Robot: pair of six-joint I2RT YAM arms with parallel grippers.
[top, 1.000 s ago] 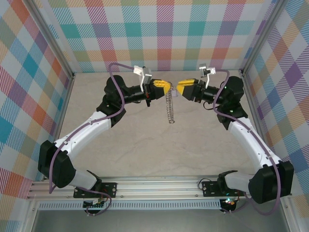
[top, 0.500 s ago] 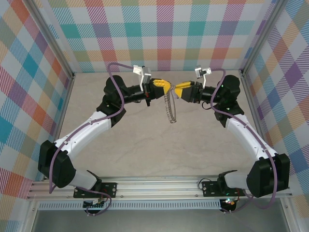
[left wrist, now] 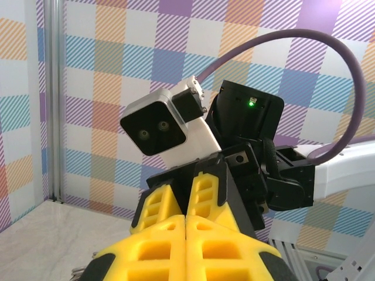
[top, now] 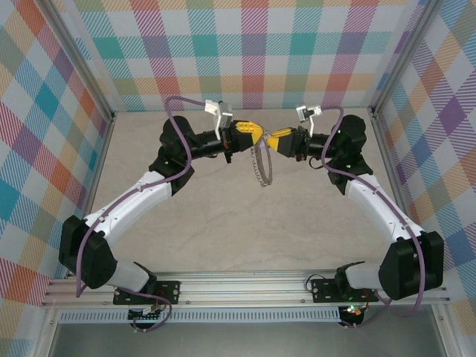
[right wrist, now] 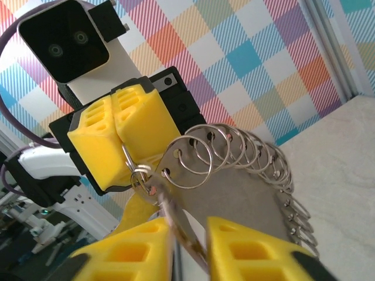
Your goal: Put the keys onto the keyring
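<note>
The keyring is a grey loop strung with several small rings. It hangs above the table between the two arms. My left gripper is shut on its wire at the top, where the yellow fingers pinch it. The keys hang as one small metal piece from a little split ring beside that grip. They slant down between the fingers of my right gripper, which has closed in on them. Left and right grippers meet nose to nose.
The marble-look table top lies below the hanging ring. Checkered walls close in the back and both sides. Each arm's purple cable loops above its wrist. The metal rail with the arm bases runs along the near edge.
My right gripper has moved left towards the left gripper and narrowed its jaws round the keys. The hanging keyring has swung slightly left. The left arm has stayed put.
</note>
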